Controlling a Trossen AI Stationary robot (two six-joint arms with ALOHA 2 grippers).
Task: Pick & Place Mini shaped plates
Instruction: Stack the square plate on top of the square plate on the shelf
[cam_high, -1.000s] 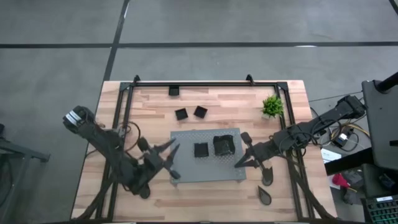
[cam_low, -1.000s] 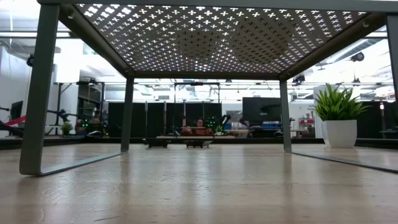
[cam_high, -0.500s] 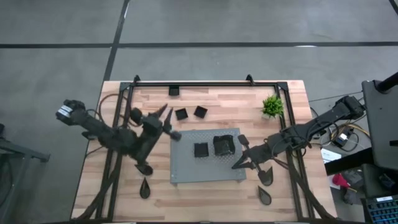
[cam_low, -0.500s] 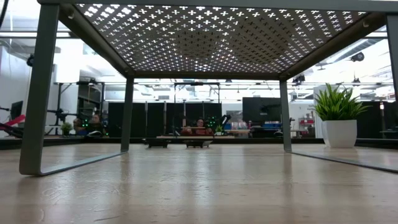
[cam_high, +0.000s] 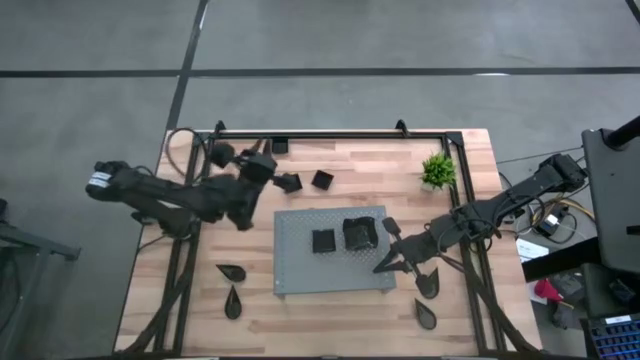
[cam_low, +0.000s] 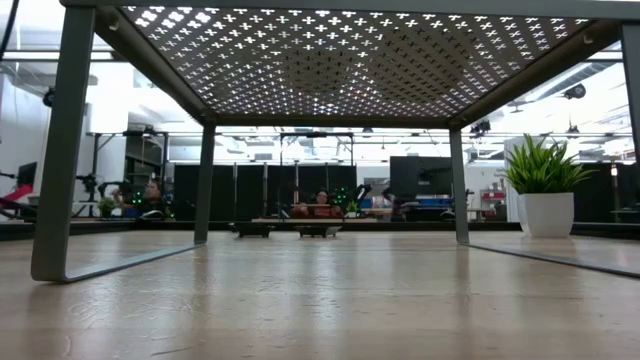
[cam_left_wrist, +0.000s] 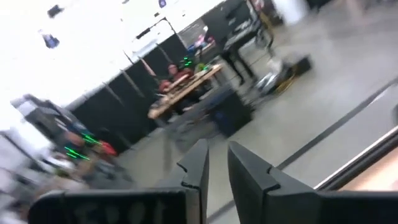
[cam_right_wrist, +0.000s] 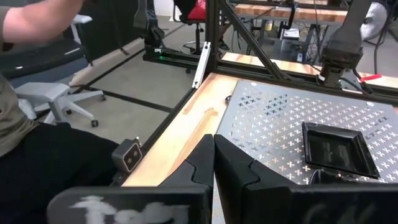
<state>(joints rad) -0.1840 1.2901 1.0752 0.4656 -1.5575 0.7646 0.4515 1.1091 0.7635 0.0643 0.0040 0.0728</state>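
Two black mini shaped plates, one square and one wavy-edged, sit on the grey perforated board. Two more square ones lie on the wood beyond the board. Teardrop plates lie to the board's left and to its right. My left gripper hangs level in the air beside the far square plates, narrowly open with nothing between its fingers. My right gripper hovers shut over the board's right end.
A small green potted plant stands at the far right. A black frame rail runs along the far edge, with a small black block by it. The board stands on legs. People sit in the room beyond.
My left gripper has swung from the board's left end toward the table's far edge, rolling as it went, and now hangs by the far square plates. With the arm gone, two teardrop plates show left of the board. My right arm has kept still.
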